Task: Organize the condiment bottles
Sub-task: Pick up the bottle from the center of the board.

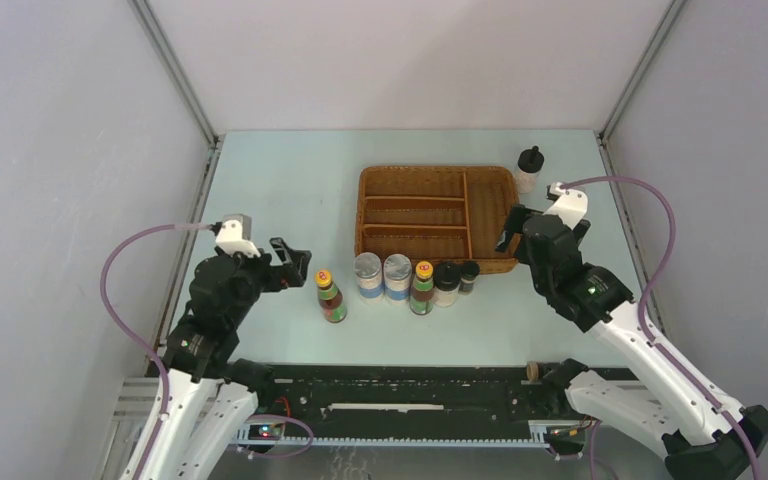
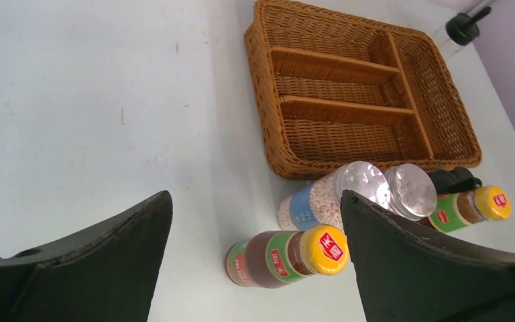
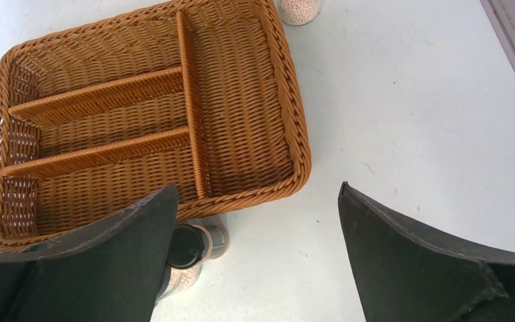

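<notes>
Several condiment bottles stand in a row in front of the empty wicker tray (image 1: 359, 210). From the left they are a yellow-capped sauce bottle (image 1: 331, 297), two silver-topped shakers (image 1: 367, 276) (image 1: 397, 277), a second yellow-capped bottle (image 1: 421, 288), a white black-capped bottle (image 1: 446, 283) and a tiny dark one (image 1: 468, 276). Another black-capped bottle (image 1: 529, 168) stands behind the tray's right corner. My left gripper (image 2: 255, 194) is open, with the left sauce bottle (image 2: 278, 258) below and to the right of its fingers, untouched. My right gripper (image 3: 258, 186) hangs open over the tray's front right corner (image 3: 295, 134), next to the tiny dark bottle (image 3: 194, 245).
The tray has three short compartments on the left and one long one on the right. Walls enclose the table on the left, back and right. Bare table lies left of the tray and to its right.
</notes>
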Available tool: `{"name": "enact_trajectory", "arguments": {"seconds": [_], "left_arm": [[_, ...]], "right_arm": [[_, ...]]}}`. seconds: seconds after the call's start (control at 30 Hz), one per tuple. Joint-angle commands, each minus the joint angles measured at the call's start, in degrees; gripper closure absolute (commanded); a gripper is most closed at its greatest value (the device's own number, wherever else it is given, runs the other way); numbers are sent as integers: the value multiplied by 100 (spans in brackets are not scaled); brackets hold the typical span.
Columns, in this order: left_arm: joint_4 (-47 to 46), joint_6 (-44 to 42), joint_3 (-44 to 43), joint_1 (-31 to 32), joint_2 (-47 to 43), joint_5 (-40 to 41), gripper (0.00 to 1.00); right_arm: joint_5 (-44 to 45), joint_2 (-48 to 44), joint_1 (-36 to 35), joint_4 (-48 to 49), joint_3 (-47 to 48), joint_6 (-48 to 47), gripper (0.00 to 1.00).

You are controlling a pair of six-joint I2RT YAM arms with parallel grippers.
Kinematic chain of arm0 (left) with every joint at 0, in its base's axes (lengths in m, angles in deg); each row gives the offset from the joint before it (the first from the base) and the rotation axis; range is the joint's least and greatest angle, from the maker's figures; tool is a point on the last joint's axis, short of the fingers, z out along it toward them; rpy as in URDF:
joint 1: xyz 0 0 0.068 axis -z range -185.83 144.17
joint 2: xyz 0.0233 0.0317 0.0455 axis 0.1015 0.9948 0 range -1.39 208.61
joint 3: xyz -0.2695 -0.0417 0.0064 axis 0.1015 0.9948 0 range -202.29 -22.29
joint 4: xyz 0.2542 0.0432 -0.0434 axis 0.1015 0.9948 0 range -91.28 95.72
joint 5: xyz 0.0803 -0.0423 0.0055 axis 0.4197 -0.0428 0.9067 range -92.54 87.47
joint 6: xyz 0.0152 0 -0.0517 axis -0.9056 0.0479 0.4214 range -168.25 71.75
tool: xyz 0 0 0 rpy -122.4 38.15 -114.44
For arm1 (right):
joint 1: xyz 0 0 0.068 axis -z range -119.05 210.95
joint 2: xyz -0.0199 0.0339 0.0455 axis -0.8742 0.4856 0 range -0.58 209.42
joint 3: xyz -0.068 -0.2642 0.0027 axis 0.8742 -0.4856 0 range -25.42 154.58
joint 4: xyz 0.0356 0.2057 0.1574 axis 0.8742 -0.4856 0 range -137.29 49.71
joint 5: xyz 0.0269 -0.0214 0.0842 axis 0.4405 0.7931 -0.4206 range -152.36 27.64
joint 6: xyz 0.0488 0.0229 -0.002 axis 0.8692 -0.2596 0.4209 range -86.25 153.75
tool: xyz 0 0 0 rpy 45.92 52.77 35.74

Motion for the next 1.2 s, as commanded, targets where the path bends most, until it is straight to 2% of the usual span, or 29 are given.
{"name": "enact_trajectory", "arguments": {"seconds": [0.0,0.27,0.57,0.77,1.0,1.1,1.17], "left_arm": [[-125,-219,43,53,-108,-515,0],[537,-537,-330,113,-391,-901,0],[621,-512,-513,238,-930,-1500,0],[595,-256,-378,267,-1228,-1481,0],[289,116,156,461,-1352,-911,1],[273,42,237,913,-1210,-266,3],[273,31,241,1450,-1046,400,4]], "right_arm": [[139,-204,-92,7,126,-3,1],[-55,-1172,-164,1062,-647,-535,6],[-258,-1076,-164,1019,-666,-617,6],[-487,-1295,-164,1081,-658,-662,7],[-694,-1501,-173,1084,-665,-662,7],[-724,-1471,-173,1104,-660,-662,7],[-747,-1476,-173,1106,-658,-662,7]]}}
